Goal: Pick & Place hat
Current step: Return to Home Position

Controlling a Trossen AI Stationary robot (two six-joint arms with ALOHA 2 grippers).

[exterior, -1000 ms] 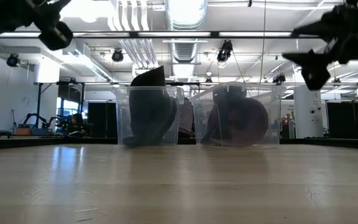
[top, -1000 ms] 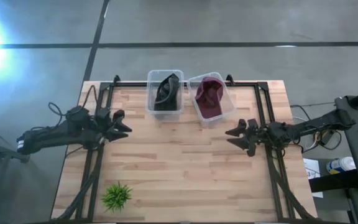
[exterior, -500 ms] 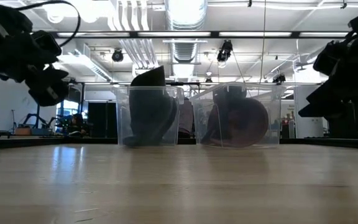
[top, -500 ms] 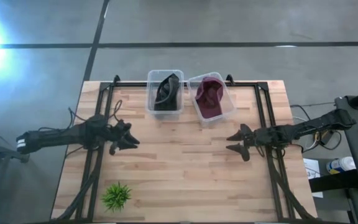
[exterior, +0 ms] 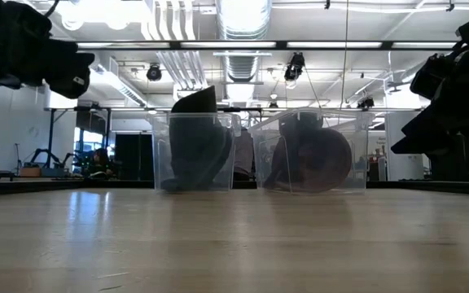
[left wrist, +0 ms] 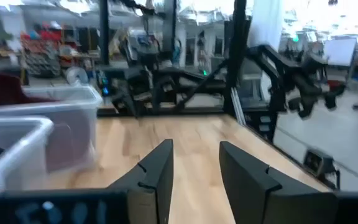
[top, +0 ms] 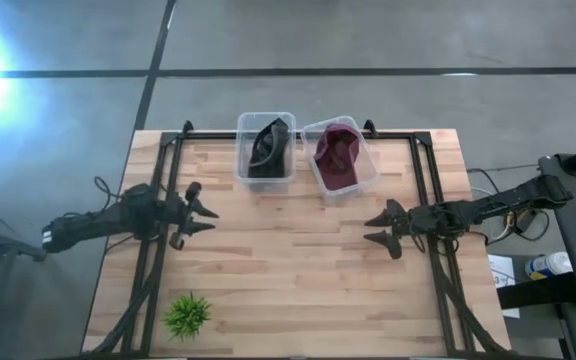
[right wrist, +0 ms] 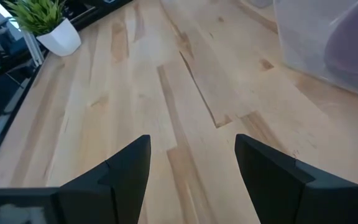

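A black hat (top: 268, 148) stands in a clear bin (top: 265, 176) at the table's far middle, its top rising above the rim (exterior: 195, 100). A maroon hat (top: 336, 152) lies in a second clear bin (top: 360, 185) beside it, toward the table's right. My left gripper (top: 208, 218) is open and empty above the table's left part, pointing right. It also shows in its wrist view (left wrist: 196, 163). My right gripper (top: 368, 229) is open and empty above the right part, pointing left. It also shows in its wrist view (right wrist: 192, 155).
A small green plant in a white pot (top: 188, 315) stands near the table's near left corner, and it also shows in the right wrist view (right wrist: 45, 25). Black frame rails (top: 168, 160) run along the left, right and far sides. Bare wood (top: 288, 260) lies between the grippers.
My left gripper went right and down, then drew back a little to the left and rose. My right gripper went down and tilted somewhat downward, then held still. The hats and bins have not moved.
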